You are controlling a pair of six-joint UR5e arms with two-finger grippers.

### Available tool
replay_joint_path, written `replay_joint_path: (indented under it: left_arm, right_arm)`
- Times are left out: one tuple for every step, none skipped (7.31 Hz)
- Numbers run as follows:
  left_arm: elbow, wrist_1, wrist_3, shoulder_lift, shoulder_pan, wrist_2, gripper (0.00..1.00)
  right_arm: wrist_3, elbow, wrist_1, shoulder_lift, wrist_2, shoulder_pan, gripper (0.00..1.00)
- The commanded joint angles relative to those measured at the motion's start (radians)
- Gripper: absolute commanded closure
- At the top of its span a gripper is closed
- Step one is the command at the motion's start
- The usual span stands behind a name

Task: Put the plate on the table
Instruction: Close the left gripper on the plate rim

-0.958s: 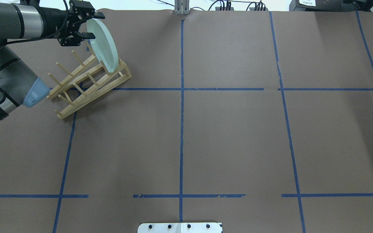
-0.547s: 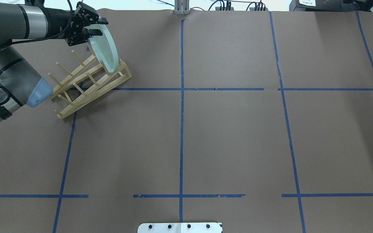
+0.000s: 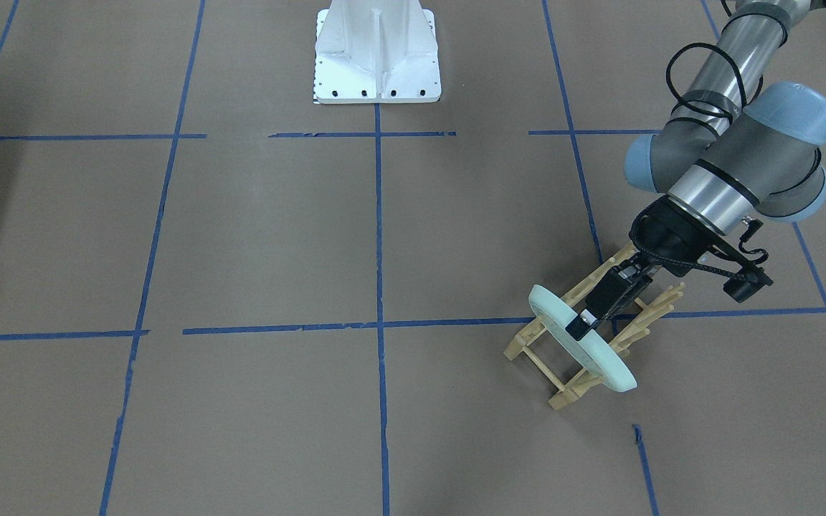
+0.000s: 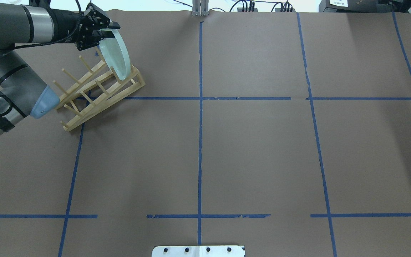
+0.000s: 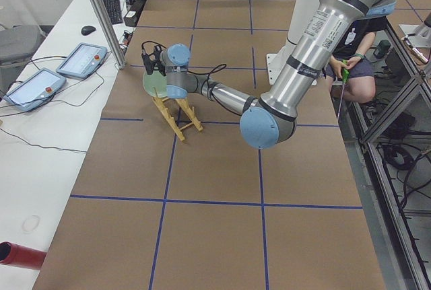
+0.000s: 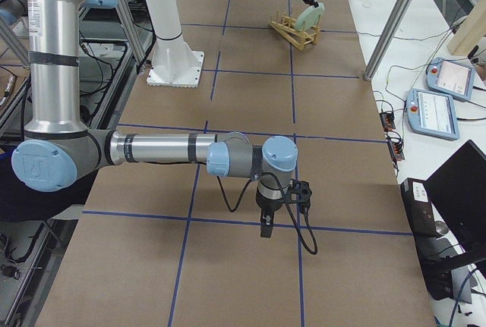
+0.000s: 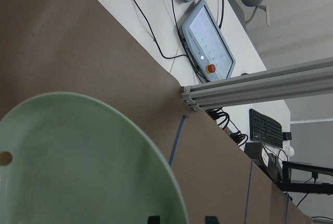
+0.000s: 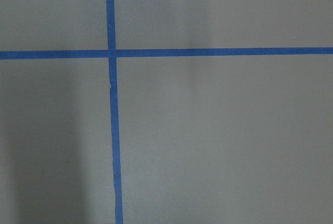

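Note:
The pale mint-green plate (image 4: 118,59) stands on edge in the far end slot of the wooden peg rack (image 4: 98,93), on the brown table (image 4: 255,150) at its far left. My left gripper (image 4: 108,30) reaches in from the left, its fingers straddling and closing on the plate's top rim. The front view shows a finger over the plate's (image 3: 603,362) rim. The left wrist view shows the plate (image 7: 78,167) filling the lower left, its rim between the fingertips. My right gripper (image 6: 265,228) hangs over the table far from the plate; it is wide open.
The white robot base (image 3: 377,57) stands at the table's near middle edge. Operator tablets (image 7: 205,42) and cables lie on the white bench beyond the table's far edge. An aluminium post (image 5: 101,17) stands near the rack. Blue tape lines (image 8: 112,130) cross the paper.
My left gripper moved slightly right at the plate's top rim, and its fingers narrowed from wide open to partly closed around it. The plate and rack have not moved.

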Motion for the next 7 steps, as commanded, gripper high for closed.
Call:
replay_joint_path:
  left_arm:
    - [-0.009, -0.006, -0.002, 0.0, -0.001, 0.0, 1.0]
    - [-0.018, -0.033, -0.006, 0.003, -0.004, -0.003, 1.0]
    - [-0.023, -0.078, -0.013, 0.012, -0.009, -0.011, 1.0]
    - [-0.023, -0.146, -0.038, 0.027, -0.015, -0.011, 1.0]
    - [-0.023, -0.218, -0.073, 0.055, -0.017, -0.012, 1.0]
    - [-0.023, -0.265, -0.12, 0.066, -0.021, -0.011, 1.0]
    - [-0.023, -0.289, -0.171, 0.066, -0.037, -0.012, 1.0]
  right_arm:
    - [-0.001, 0.0, 0.0, 0.0, 0.0, 0.001, 0.0]
    - [0.001, 0.0, 0.0, 0.0, 0.0, 0.001, 0.0]
    - [-0.001, 0.0, 0.0, 0.0, 0.0, 0.0, 0.0]
    - [-0.001, 0.0, 0.0, 0.0, 0.0, 0.0, 0.0]
    - [-0.001, 0.0, 0.0, 0.0, 0.0, 0.0, 0.0]
    - [0.001, 0.0, 0.0, 0.0, 0.0, 0.0, 0.0]
    - [-0.001, 0.0, 0.0, 0.0, 0.0, 0.0, 0.0]
